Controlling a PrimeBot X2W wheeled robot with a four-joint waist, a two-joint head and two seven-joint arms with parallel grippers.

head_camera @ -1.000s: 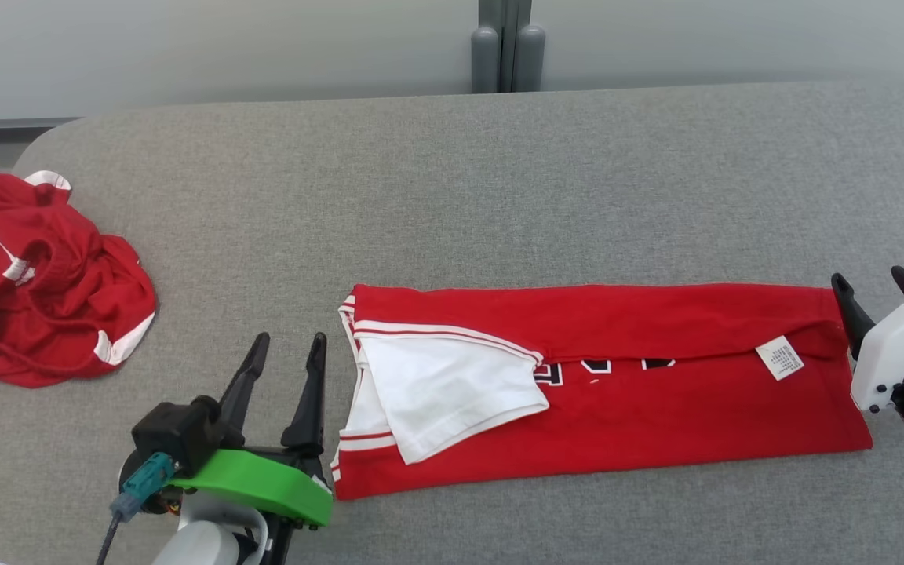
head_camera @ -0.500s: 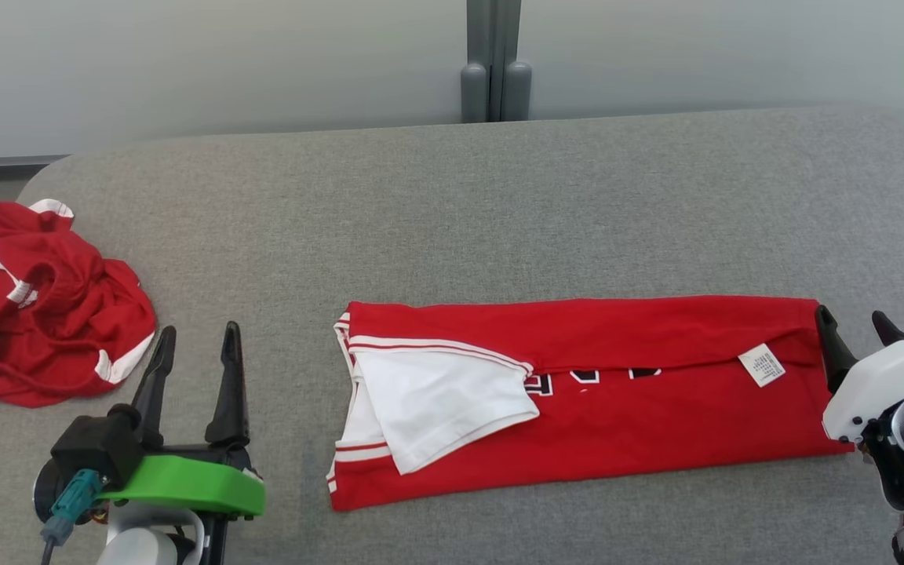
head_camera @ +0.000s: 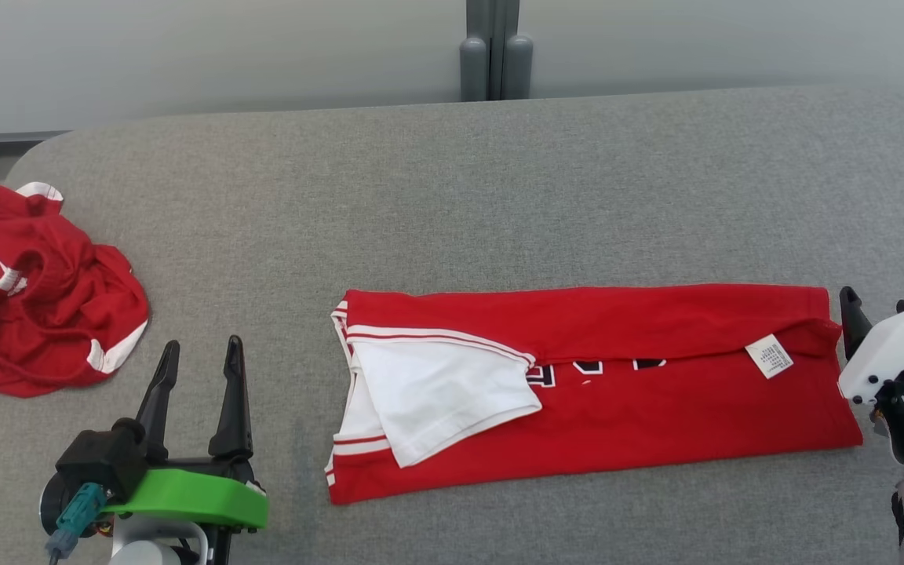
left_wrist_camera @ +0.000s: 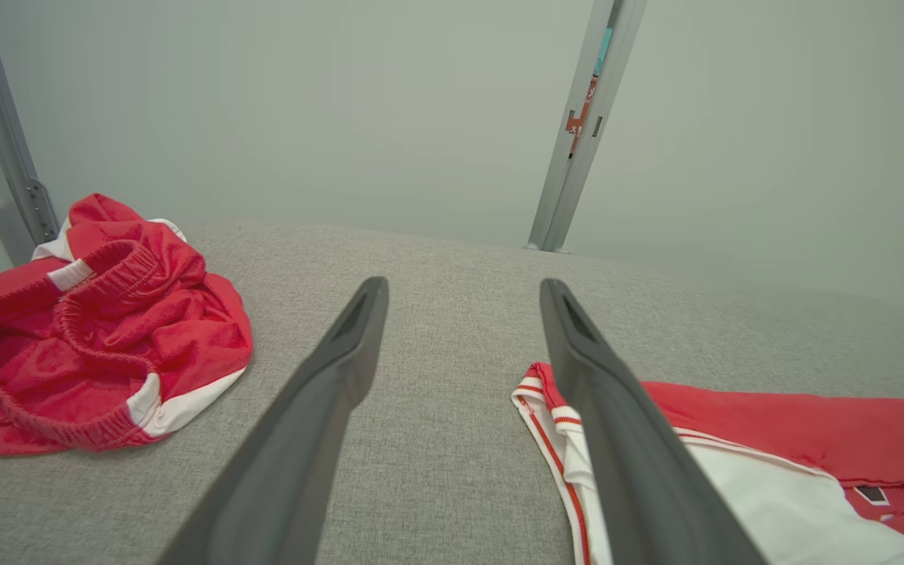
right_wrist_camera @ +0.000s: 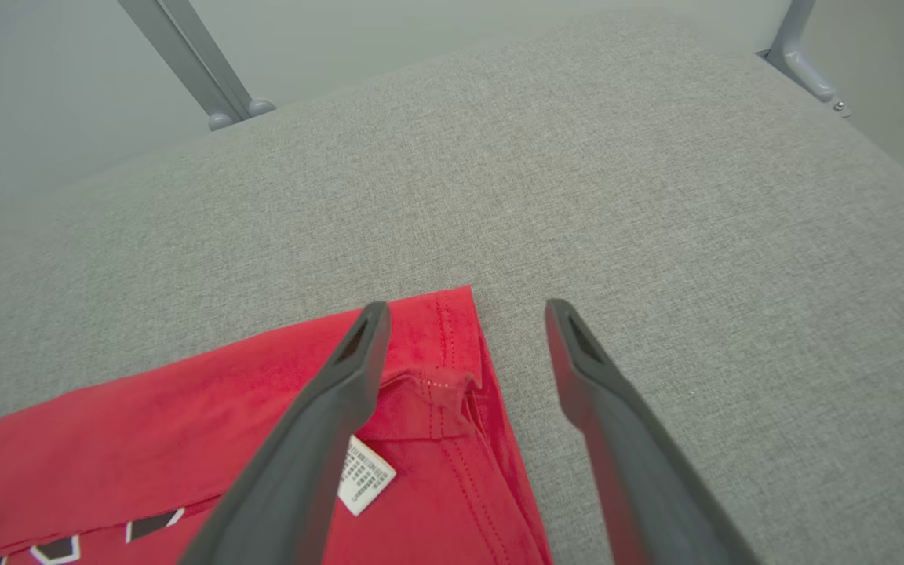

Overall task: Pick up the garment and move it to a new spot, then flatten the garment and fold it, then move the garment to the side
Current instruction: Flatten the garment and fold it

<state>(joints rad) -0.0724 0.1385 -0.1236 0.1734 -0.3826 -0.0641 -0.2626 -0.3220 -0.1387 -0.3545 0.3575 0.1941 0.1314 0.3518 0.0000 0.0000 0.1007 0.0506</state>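
Red garment (head_camera: 656, 408), white care label (head_camera: 770, 357) unreadable | left pincer (head_camera: 202, 345) wide | right pincer (head_camera: 874, 298) wide

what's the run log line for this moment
folded garment: lying flat | left end effector: open, empty | right end effector: open, empty

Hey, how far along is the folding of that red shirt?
Done: the red shirt lies flat on the grey table, folded lengthwise into a long strip. In hand: nothing; the left gripper and right gripper are open and empty, one at each end. Left, likely: folding the strip across, then moving it aside. The crumpled red shorts lie apart at the table's left.
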